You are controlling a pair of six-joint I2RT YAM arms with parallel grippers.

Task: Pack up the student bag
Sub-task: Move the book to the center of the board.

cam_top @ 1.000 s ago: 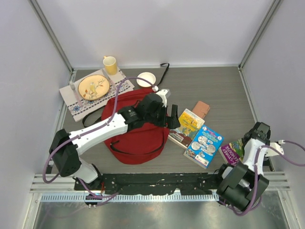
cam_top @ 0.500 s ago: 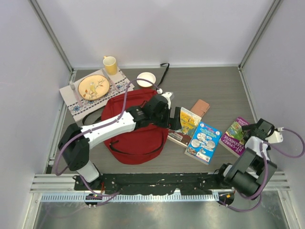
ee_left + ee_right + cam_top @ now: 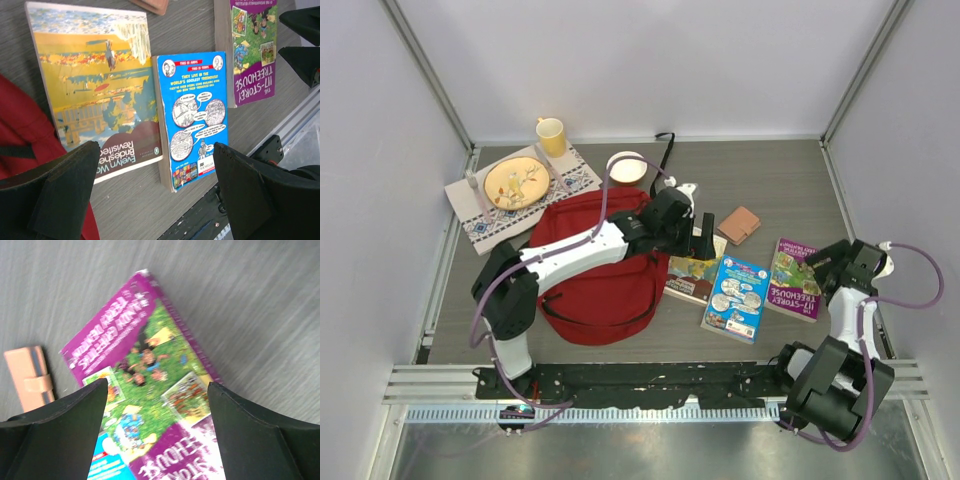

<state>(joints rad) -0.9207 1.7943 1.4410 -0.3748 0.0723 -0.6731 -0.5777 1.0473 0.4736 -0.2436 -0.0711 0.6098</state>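
The student bag (image 3: 605, 285), a dark-red backpack, lies flat left of centre; its red edge (image 3: 20, 125) shows in the left wrist view. To its right lie a yellow book (image 3: 690, 275), a blue book (image 3: 735, 298) and a purple book (image 3: 795, 278). My left gripper (image 3: 703, 235) hangs open above the yellow book's far end, holding nothing. The left wrist view shows the yellow book (image 3: 95, 85), blue book (image 3: 195, 115) and purple book (image 3: 252, 45) beyond the left gripper (image 3: 156, 150). My right gripper (image 3: 827, 262) is open at the purple book's right edge. It (image 3: 157, 390) hovers over the purple book (image 3: 150, 390).
A tan wallet (image 3: 739, 225) lies beyond the books. A placemat with a plate (image 3: 517, 183), a yellow mug (image 3: 552, 135) and a white bowl (image 3: 626, 167) stand at the back left. A black cord (image 3: 666, 150) lies by the back wall. A metal rail (image 3: 650, 378) runs along the front.
My left arm has shifted slightly right, still by the yellow book. My right arm has reached away from its base to the purple book, which has shifted left and farther back.
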